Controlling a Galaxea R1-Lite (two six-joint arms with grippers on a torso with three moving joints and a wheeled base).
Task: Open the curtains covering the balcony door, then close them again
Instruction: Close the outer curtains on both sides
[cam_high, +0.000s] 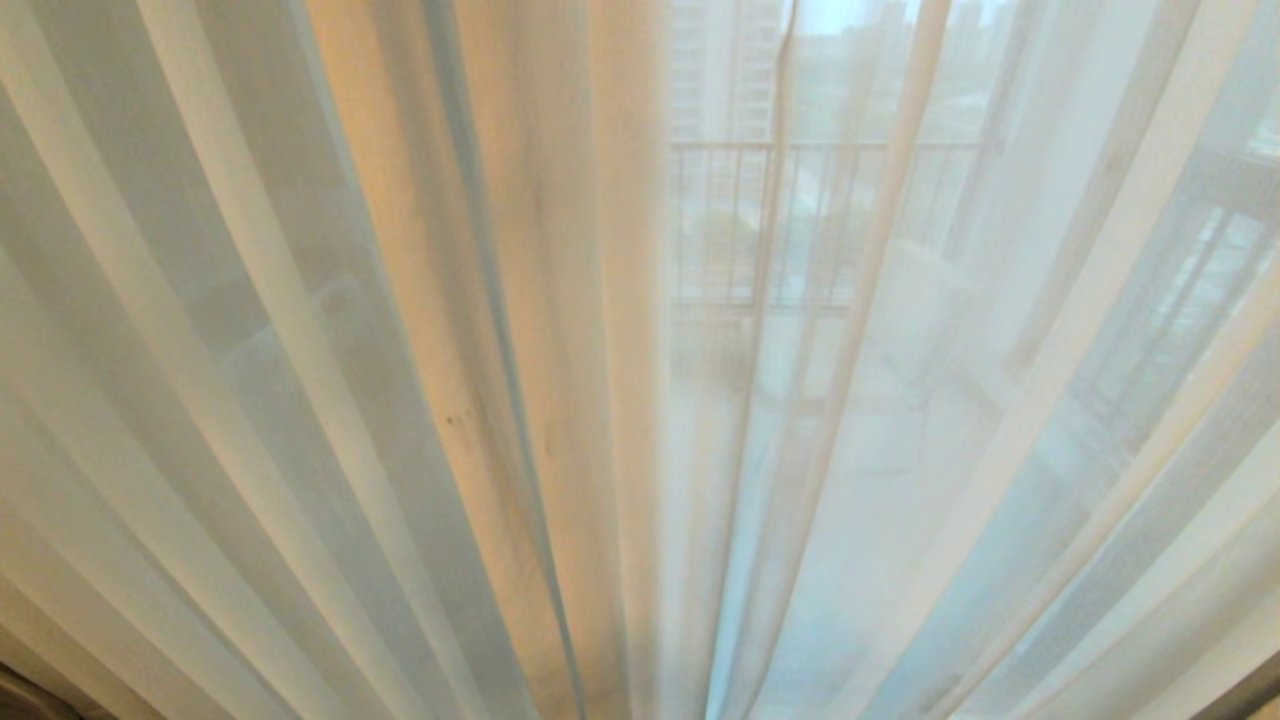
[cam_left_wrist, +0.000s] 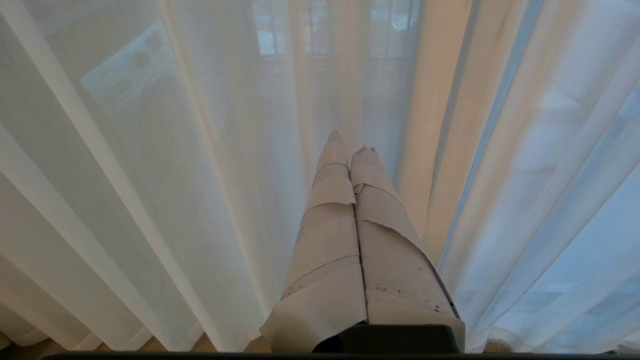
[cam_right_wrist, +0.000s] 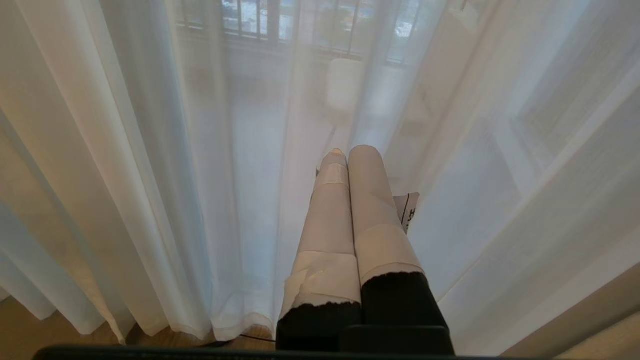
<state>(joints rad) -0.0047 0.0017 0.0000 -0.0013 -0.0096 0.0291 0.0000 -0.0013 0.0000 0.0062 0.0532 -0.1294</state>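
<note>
Sheer white curtains (cam_high: 250, 350) hang in pleats across the whole head view. Denser, warm-toned folds (cam_high: 540, 300) run down the middle where two panels meet. The balcony door is hidden behind the fabric; a faint balcony railing (cam_high: 820, 150) shows through. Neither gripper appears in the head view. My left gripper (cam_left_wrist: 350, 147), wrapped in pale tape, is shut and empty. It points at the curtains (cam_left_wrist: 200, 175), just short of the warm fold (cam_left_wrist: 440, 125). My right gripper (cam_right_wrist: 350, 152), also taped, is shut and empty, facing the sheers (cam_right_wrist: 150, 175).
Wooden floor (cam_right_wrist: 30, 335) shows under the curtain hem, with a thin dark cable (cam_right_wrist: 250, 339) lying on it. A white object (cam_right_wrist: 345, 85) stands out on the balcony behind the fabric. A beige strip (cam_right_wrist: 590, 320) runs along one side.
</note>
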